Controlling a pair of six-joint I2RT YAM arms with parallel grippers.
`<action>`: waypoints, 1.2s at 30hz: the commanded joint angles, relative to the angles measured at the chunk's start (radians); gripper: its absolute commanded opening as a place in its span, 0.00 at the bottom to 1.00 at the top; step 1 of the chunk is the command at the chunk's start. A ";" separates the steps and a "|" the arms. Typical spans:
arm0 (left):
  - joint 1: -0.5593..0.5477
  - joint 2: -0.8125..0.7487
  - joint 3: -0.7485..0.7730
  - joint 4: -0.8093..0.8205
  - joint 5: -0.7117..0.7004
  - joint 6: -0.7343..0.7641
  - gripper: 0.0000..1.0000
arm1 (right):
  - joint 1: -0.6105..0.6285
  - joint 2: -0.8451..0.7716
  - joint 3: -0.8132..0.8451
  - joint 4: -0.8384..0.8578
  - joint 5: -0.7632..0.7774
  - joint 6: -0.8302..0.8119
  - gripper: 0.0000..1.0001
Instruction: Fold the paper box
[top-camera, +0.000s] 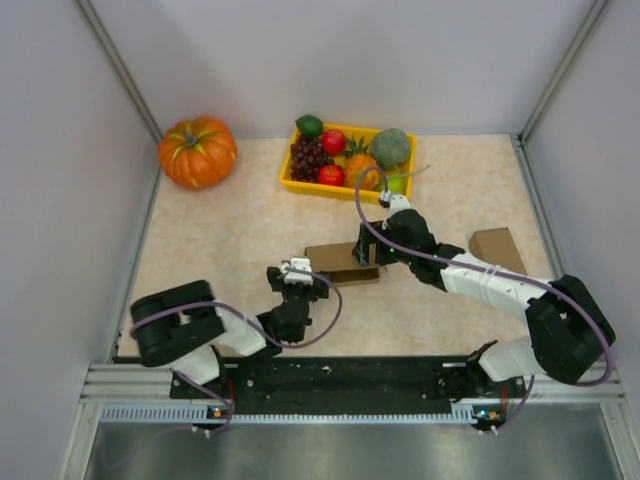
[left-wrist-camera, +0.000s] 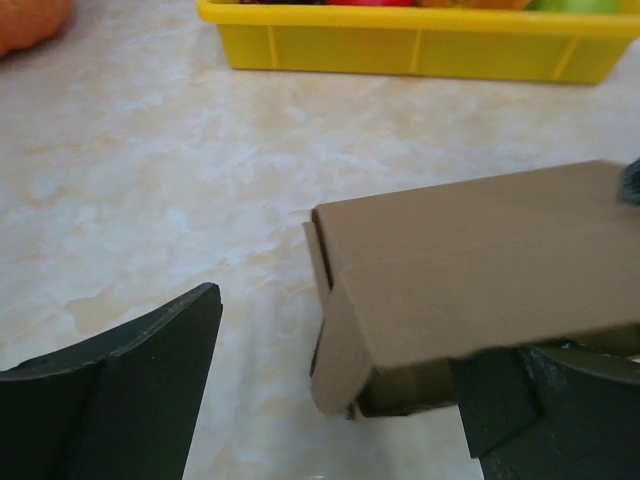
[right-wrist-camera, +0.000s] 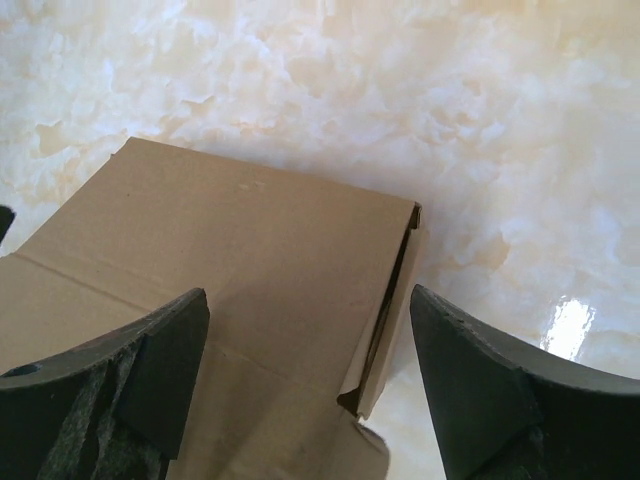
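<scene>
A flat brown paper box (top-camera: 338, 262) lies mid-table between both grippers. My left gripper (top-camera: 300, 276) is open at the box's left end. In the left wrist view the box (left-wrist-camera: 480, 270) has its side flap bent down. It lies between the fingers, close to the right finger (left-wrist-camera: 540, 400), while the left finger (left-wrist-camera: 130, 390) stands apart from it. My right gripper (top-camera: 366, 250) is open over the box's right part. In the right wrist view the fingers (right-wrist-camera: 120, 370) straddle the box (right-wrist-camera: 230, 260) and its folded edge, with the jaws wide apart.
A yellow tray (top-camera: 300, 184) of fruit stands at the back centre and also shows in the left wrist view (left-wrist-camera: 420, 50). An orange pumpkin (top-camera: 197, 151) is at the back left. Another brown cardboard piece (top-camera: 497, 248) lies at the right. Walls enclose the table.
</scene>
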 joint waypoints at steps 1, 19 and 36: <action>-0.009 -0.297 -0.015 -0.544 0.205 -0.406 0.94 | 0.016 0.002 0.001 0.059 0.044 -0.026 0.81; 0.123 -1.042 0.385 -1.557 0.903 -0.508 0.66 | 0.034 0.032 -0.007 0.069 0.044 -0.075 0.82; 0.497 -0.444 0.196 -0.896 1.333 -0.480 0.19 | 0.071 0.014 -0.126 0.099 0.101 -0.003 0.78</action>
